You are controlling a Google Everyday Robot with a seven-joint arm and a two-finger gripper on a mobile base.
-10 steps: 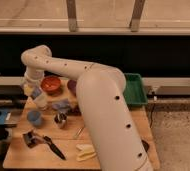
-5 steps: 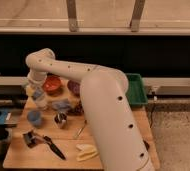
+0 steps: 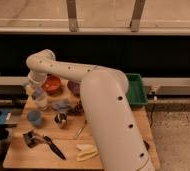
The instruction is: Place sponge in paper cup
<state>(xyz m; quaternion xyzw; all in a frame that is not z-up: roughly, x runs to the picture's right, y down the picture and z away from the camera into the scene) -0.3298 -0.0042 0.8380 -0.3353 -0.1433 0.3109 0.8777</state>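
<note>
Since the earlier frame my arm has barely moved, and my jaws [image 3: 38,96] have come down only slightly, still hanging just above the paper cup [image 3: 41,104], which stands near the left edge, about midway back. Whether my jaws are spread or closed I cannot tell, because my wrist hides them. A bluish lump at my wrist, right over the cup, may be the sponge [image 3: 37,93], though I cannot tell whether it is gripped, touching the cup, or already partly inside it. My arm [image 3: 105,107] fills the middle of the view, running from the front-right corner up and back across the wooden worktop [image 3: 23,157]. Behind my wrist, near the back edge, sits an orange bowl [image 3: 52,84], with a purple bowl [image 3: 74,88] beside it, partly covered by my arm. A blue cup [image 3: 34,118] stands near the left edge, just in front of the paper cup. Right of that is a small metal cup [image 3: 61,120], and behind the metal cup lies a crumpled blue cloth [image 3: 62,105]. Toward the front-left corner lies a dark-handled tool [image 3: 44,141], and a banana [image 3: 86,151] rests near the front edge. A green tray [image 3: 137,90] sits at the back-right corner.
</note>
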